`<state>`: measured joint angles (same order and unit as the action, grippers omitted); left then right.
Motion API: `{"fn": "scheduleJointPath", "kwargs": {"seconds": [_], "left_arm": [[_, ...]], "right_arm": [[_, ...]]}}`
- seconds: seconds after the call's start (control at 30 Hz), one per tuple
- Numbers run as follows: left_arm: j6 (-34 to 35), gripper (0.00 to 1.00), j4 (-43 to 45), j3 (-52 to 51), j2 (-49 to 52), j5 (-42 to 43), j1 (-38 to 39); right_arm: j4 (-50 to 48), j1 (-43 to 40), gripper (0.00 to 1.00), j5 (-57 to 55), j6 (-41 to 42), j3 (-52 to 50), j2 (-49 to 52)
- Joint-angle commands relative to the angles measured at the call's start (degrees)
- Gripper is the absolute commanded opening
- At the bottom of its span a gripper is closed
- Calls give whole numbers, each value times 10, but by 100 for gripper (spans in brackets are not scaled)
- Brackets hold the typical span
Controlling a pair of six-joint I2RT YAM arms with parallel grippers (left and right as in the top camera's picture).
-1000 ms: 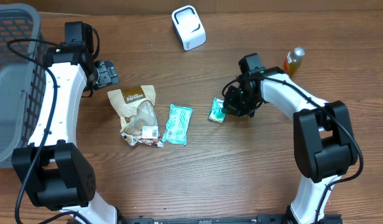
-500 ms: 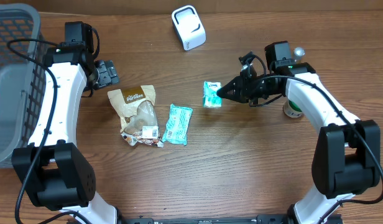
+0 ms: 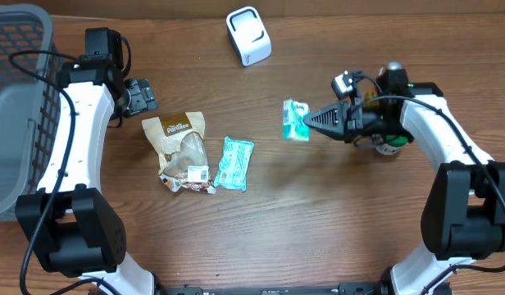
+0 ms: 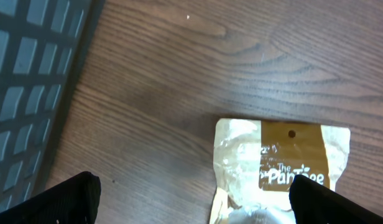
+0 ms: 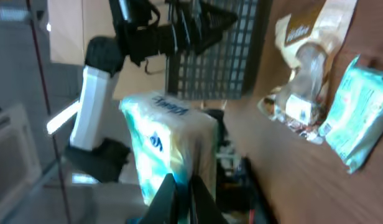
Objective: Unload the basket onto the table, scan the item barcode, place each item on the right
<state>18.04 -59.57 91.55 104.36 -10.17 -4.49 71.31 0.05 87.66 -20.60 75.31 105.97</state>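
Right hand (image 3: 312, 121), closed on teal packet (image 3: 295, 120), carried it rightward. White scanner (image 3: 248, 36) lies leftward of packet, near far edge of table (image 3: 334, 221); right hand nearer. Left hand (image 3: 143, 95) open, idle.

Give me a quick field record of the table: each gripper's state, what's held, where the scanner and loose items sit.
right gripper: shut on the small teal packet, which appears lifted off the table
left gripper: open, empty, up-left of the brown snack bag
scanner: white, far edge, up-left of the held packet, apart from it
brown snack bag: lying flat
second teal packet: flat, right beside the bag
basket: far left
barcode: visible on the brown snack bag
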Motion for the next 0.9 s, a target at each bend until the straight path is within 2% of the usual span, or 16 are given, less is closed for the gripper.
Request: {"fn": "scheduleJointPath", "kwargs": {"seconds": [0.0, 0.1, 0.13, 0.87], "left_arm": [[-2, 100, 0, 5, -10, -7, 4], [-2, 100, 0, 5, -10, -7, 4], [-2, 100, 0, 5, -10, -7, 4], [-2, 99, 0, 5, -10, -7, 4]], "right_arm": [[126, -18, 4, 23, -236, 2, -47], [254, -27, 4, 21, -373, 2, -66], [258, -28, 4, 14, -377, 0, -76], [258, -15, 4, -4, -323, 0, -160]]}}
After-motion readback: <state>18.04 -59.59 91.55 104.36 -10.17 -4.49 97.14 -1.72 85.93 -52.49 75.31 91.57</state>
